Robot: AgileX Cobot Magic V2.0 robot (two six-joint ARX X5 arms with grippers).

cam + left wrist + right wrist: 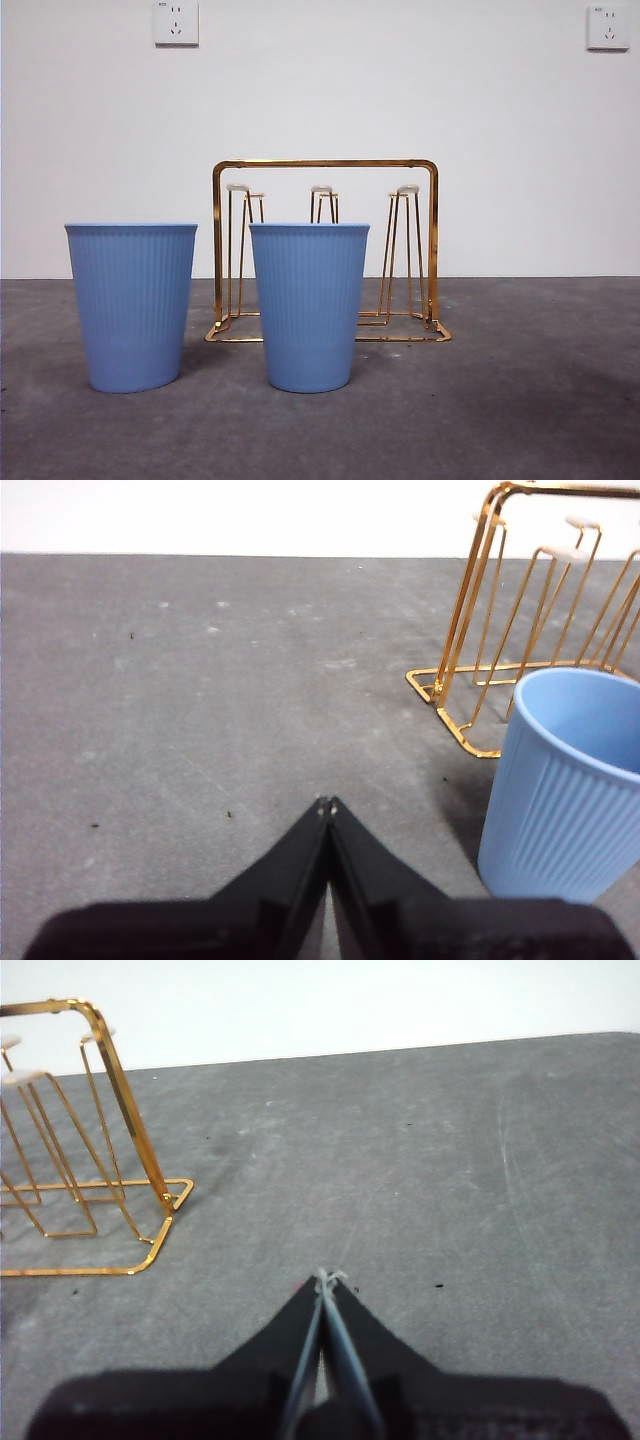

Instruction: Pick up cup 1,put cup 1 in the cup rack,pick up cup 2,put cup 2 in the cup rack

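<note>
**Start state: both cups on the desk, rack empty**

Front view: two blue ribbed cups stand upright on the grey desk [540, 400]. One cup [131, 305] is at left, the other [309, 305] near centre; they are apart, not touching. Behind them, farther from the camera, stands the gold wire cup rack [325, 163], its pale-tipped pegs all bare. The centre cup overlaps the rack's base in this view. No arm shows here. Which cup counts as cup 1 cannot be told.

Left wrist view: the left end effector [326, 802] has its jaws pressed together, holding nothing, over bare desk. One blue cup [565, 790] stands just in front of the rack's near corner [470, 610], off to one side of the jaws.

Right wrist view: the right end effector [325, 1276] is likewise closed to a narrow slit and empty. Only the rack's end frame [120, 1090] shows; no cup in sight.

Judgement: first step, picking up cup 1, not yet begun. The next move calls for opening a set of jaws wide, reaching a cup rim or wall, then inverting the cup over a peg.

Surface and room: matte grey desk with faint specks and scuffs; plain white wall behind, with two wall sockets [176, 22] high up.
</note>
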